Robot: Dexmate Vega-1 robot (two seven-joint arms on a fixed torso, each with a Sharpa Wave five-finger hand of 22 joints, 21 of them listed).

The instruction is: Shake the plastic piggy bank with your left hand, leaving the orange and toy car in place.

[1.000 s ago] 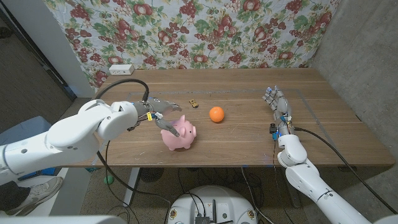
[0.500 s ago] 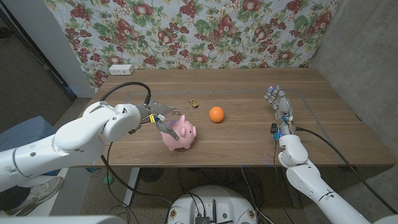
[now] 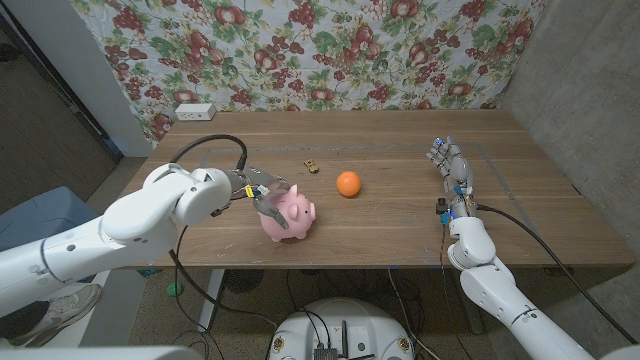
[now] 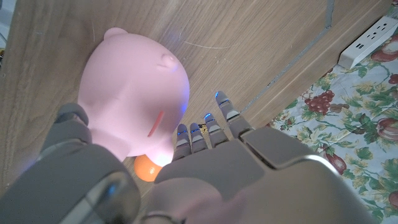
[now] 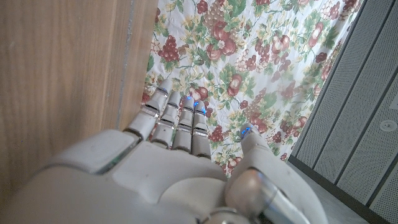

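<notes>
A pink plastic piggy bank [image 3: 292, 215] stands on the wooden table [image 3: 380, 225] near its front edge. My left hand [image 3: 260, 190] is at the pig's left side with its fingers spread. The pig [image 4: 134, 93] sits between the thumb and the fingers [image 4: 205, 127], and no firm grip is visible. The orange [image 3: 347, 183] lies to the right of the pig and farther back, and it lies apart from the pig [image 4: 148, 169]. A small yellow toy car [image 3: 313, 164] sits behind the pig. My right hand [image 3: 449, 166] stands at the table's right side, fingers partly bent, holding nothing.
A white power strip [image 3: 194, 110] lies at the table's back left corner, also seen by the floral cloth [image 4: 372, 36]. The floral cloth [image 3: 330, 50] hangs behind the table. A grey wall [image 3: 590, 90] stands to the right.
My left arm has come down beside the pig and the hand has stayed open at its left side. The pig, orange, car and right hand have stayed in place.
</notes>
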